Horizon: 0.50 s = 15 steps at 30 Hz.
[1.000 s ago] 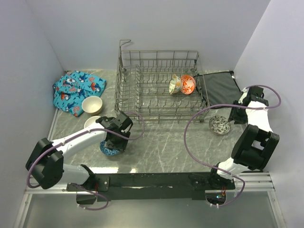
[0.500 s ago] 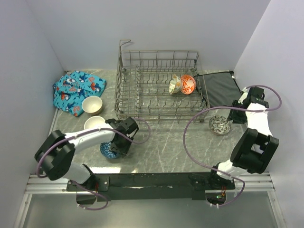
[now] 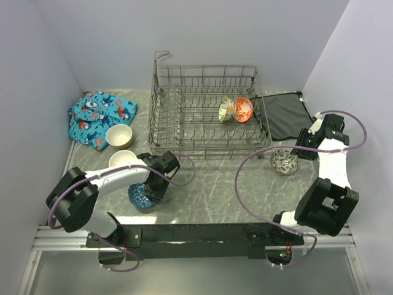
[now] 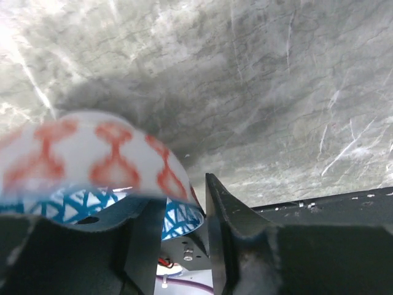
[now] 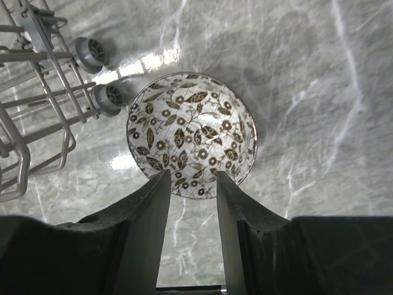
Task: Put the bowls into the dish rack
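Left gripper [image 4: 181, 200] straddles the rim of the blue patterned bowl [image 3: 140, 196], lower left (pinching yet? can't tell; seat deeper before squeezing), while right gripper [image 5: 192, 178] hovers jaws-spread over the leaf-patterned bowl [image 5: 191, 132], centre right.

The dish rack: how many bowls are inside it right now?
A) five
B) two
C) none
B: just a cream leafy bowl and an orange-red bowl stand on edge side by side inside the dish rack.
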### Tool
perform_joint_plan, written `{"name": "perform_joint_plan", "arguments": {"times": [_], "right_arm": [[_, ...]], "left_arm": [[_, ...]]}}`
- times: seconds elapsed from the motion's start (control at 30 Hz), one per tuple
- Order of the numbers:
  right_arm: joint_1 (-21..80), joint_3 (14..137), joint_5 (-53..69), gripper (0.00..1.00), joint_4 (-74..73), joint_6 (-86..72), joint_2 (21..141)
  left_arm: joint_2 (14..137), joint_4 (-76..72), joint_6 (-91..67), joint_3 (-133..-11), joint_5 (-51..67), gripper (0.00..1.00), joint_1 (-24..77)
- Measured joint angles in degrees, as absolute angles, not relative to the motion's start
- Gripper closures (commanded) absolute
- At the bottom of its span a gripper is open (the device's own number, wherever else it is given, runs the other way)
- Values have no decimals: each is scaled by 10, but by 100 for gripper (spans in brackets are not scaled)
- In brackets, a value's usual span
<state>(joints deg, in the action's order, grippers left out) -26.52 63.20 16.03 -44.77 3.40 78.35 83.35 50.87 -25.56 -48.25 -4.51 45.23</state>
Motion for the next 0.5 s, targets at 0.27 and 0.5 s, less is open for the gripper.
{"name": "perform_joint_plan", "arguments": {"times": [0.27,0.5], "right_arm": [[-265,626,162,57,-454,24,778],[-265,626,162,57,-454,11,766]], "left_arm": [[833,524,-251,-523,-57,64,444],[832,522,-243,-497,-52,76,385]]}}
